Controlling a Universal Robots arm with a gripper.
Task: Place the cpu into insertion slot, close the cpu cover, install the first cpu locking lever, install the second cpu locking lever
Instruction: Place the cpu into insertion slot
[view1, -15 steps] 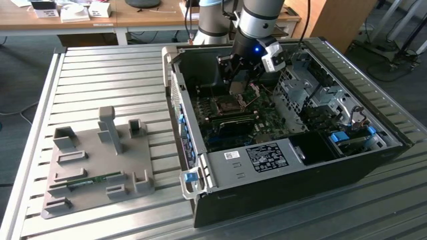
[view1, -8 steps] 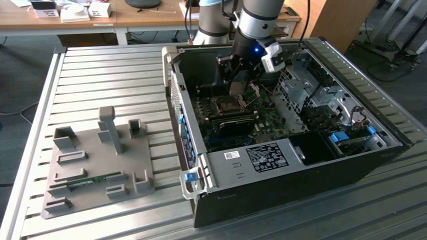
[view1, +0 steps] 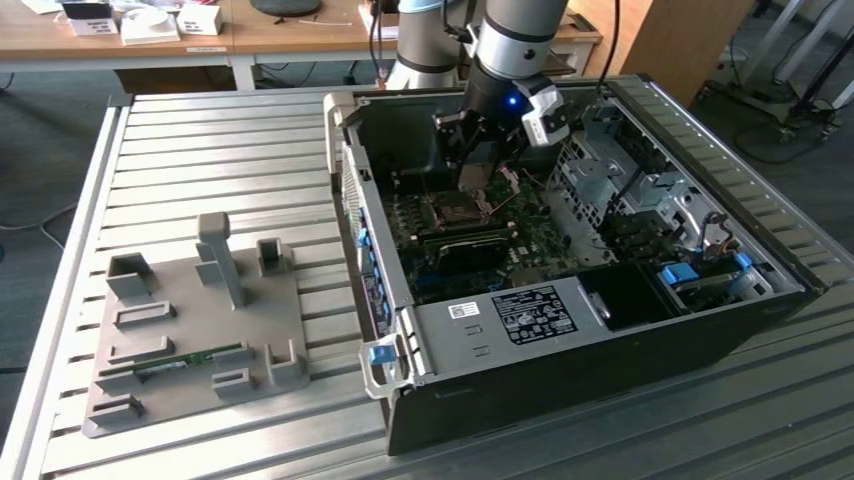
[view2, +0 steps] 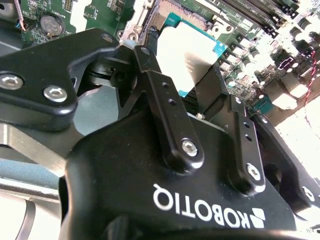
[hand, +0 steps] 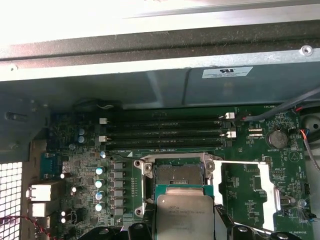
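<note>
The gripper (view2: 179, 70) is clamped on the cpu (hand: 185, 217) by opposite edges, holding it flat over the insertion slot (hand: 176, 172), presumably for level seating; the cpu cover (hand: 269, 187) lies open beside the slot, leaving it accessible.

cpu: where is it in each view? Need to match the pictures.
Exterior view: cannot make it out; the gripper hangs above the insertion slot.
First wrist view: the cpu partly covers the slot.
Second wrist view: the cpu, pale, between the fingers, slot beyond.
Shared landmark: the insertion slot.
</note>
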